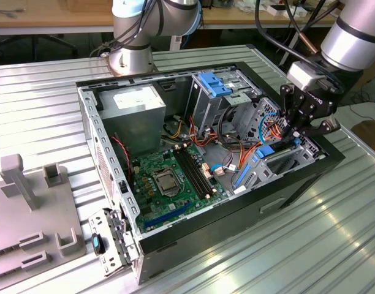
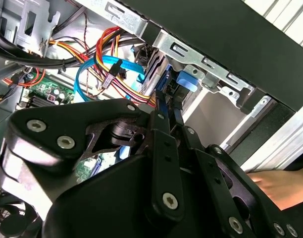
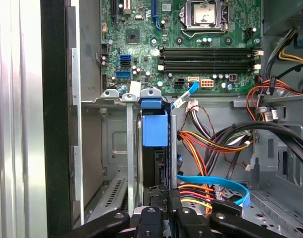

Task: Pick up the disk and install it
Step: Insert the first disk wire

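The disk [image 3: 154, 126] stands on edge in a narrow bay slot between metal rails at the front corner of the open computer case [image 1: 193, 239]. Its blue plastic frame [image 2: 187, 79] shows in both wrist views. My gripper [image 1: 295, 133] reaches down into that corner at the exterior view's right. The black fingers [image 3: 167, 198] are pressed together on the disk's near edge, so the gripper [image 2: 169, 106] is shut on it. Most of the disk's flat face is hidden by the bay walls.
Orange, yellow and blue cables [image 3: 216, 144] crowd the space beside the bay. The motherboard [image 1: 169, 184], a grey power supply box [image 1: 135, 107] and a drive cage with blue clips [image 1: 218, 86] fill the case. A hand [image 2: 275, 186] rests outside it. A grey fixture plate [image 1: 28, 208] lies at the left.
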`<state>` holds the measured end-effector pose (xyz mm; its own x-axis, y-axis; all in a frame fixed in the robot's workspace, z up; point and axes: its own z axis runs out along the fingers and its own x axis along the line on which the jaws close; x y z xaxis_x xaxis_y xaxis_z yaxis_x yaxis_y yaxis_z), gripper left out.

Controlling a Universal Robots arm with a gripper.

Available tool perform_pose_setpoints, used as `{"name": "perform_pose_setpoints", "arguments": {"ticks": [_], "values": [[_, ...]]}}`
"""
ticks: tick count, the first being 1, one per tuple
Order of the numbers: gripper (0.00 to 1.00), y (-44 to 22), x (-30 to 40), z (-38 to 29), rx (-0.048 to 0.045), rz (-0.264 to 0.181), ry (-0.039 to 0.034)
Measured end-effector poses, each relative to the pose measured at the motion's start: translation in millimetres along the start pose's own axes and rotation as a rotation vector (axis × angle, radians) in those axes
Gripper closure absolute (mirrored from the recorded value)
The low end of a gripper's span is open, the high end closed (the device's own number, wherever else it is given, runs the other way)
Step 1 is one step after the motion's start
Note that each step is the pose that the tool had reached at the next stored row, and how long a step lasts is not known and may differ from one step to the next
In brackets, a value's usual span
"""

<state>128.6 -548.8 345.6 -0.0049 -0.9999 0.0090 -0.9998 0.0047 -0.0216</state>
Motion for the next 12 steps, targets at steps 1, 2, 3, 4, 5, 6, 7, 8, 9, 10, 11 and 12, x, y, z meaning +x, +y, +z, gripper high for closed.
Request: {"name": "perform_pose_setpoints", "arguments": {"ticks": [1, 2, 3, 4, 5, 6, 7, 8, 9, 10, 11, 12], "values": [[0.83, 0.0, 0.0, 0.2, 0.0000, 0.000, 0.0000], [0.83, 0.0, 0.0, 0.4, 0.0000, 0.000, 0.0000], [0.83, 0.0, 0.0, 0.6, 0.0001, 0.000, -0.0001], [0.83, 0.0, 0.0, 0.8, 0.0000, 0.000, -0.0002], [0.83, 0.0, 0.0, 0.8, 0.0000, 0.000, -0.0001], [0.83, 0.0, 0.0, 0.9, 0.0000, 0.000, -0.0001], [0.83, 0.0, 0.0, 1.0, 0.0000, 0.000, -0.0002], [0.83, 0.0, 0.0, 1.0, 0.0000, 0.000, -0.0002], [0.83, 0.0, 0.0, 1.0, 0.0000, 0.000, -0.0002], [0.83, 0.0, 0.0, 1.0, 0.0000, 0.000, -0.0005], [0.83, 0.0, 0.0, 0.7, 0.0000, 0.000, -0.0007], [0.83, 0.0, 0.0, -0.1, 0.0000, 0.000, -0.0008]]}}
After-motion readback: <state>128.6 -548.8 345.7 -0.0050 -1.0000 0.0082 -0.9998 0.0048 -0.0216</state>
